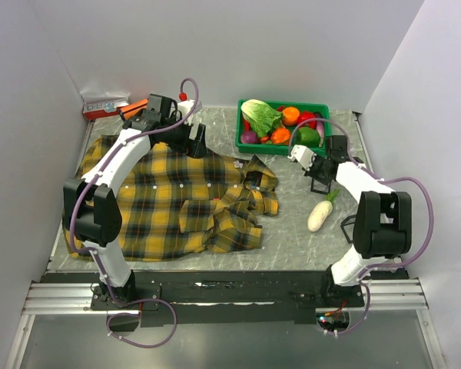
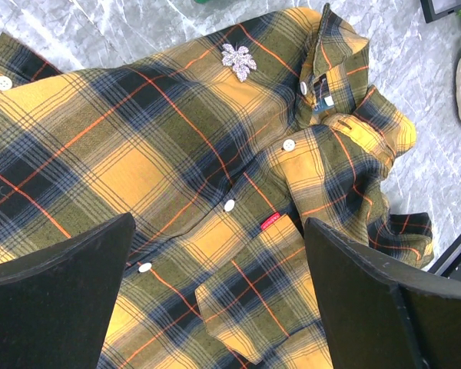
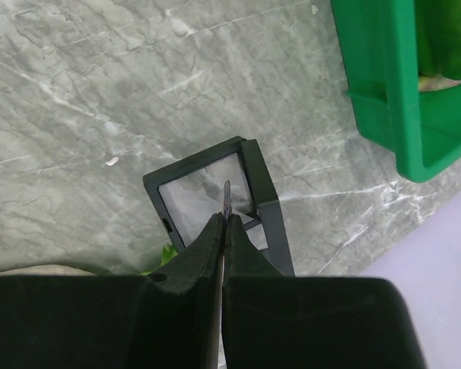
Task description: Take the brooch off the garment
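Shirt [image 1: 177, 207] lies spread flat on the desk [image 1: 292, 238], its collar [image 2: 330, 61] crumpled at the right end as the top view shows it. We take the shirt as reference for every place below.

Brooch [image 2: 237, 60] — pale, silvery, leaf-like — sits on the shirt's chest panel. It is just beside the collar and off to one side of the row of white buttons [image 2: 229, 204]. A small red tag [image 2: 270, 221] shows on the cloth further down that row.

Left gripper [image 2: 219, 227]: released, jaws spread wide over plain cloth. It hangs above the shirt's far edge and does not touch the fabric. In its wrist view the brooch lies ahead of the fingers [image 2: 61, 300], apart from both.

Right gripper [image 3: 224, 219]: clenched, its two fingers pressed flat together. It is off the shirt's collar end, well apart from the cloth, over a small black frame [image 3: 207, 192] that stands on the desk.

Other items:
- Green bin [image 1: 280, 147] of vegetables — beyond the shirt's collar end, apart from it.
- White radish [image 1: 320, 215] — on the desk to the right of the shirt, near it but not touching.
- Red-and-white box [image 1: 105, 106] — past the shirt's far left corner.
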Controlling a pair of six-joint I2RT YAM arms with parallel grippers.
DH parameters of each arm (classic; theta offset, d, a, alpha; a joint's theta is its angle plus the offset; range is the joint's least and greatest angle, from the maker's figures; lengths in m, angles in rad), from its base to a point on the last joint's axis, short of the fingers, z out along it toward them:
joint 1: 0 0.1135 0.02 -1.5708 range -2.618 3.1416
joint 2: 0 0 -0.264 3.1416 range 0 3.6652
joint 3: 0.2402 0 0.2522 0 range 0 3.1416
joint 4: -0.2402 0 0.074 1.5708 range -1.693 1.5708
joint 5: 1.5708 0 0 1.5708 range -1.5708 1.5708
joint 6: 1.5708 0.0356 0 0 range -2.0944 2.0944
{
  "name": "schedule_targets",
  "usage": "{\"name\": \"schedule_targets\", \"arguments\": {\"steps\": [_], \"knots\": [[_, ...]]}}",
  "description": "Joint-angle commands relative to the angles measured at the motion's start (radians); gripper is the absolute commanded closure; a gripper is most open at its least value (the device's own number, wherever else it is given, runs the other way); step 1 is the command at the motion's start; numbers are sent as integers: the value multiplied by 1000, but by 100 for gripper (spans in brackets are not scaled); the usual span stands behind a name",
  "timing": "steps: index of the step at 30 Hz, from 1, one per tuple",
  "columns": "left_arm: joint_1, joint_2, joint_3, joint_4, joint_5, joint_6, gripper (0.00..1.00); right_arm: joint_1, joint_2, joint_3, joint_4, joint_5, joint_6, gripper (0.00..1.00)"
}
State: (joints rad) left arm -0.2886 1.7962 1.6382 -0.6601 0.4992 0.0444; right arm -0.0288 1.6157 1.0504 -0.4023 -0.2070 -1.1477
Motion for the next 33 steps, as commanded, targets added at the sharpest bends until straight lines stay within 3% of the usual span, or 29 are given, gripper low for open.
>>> {"name": "schedule_targets", "arguments": {"steps": [1,33], "knots": [[-3,-1,48,-10,4,15,1,13,27,-19,66,52,-35,100],[-17,14,57,-7,24,11,1,63,50,-38,164,202,-66,100]]}}
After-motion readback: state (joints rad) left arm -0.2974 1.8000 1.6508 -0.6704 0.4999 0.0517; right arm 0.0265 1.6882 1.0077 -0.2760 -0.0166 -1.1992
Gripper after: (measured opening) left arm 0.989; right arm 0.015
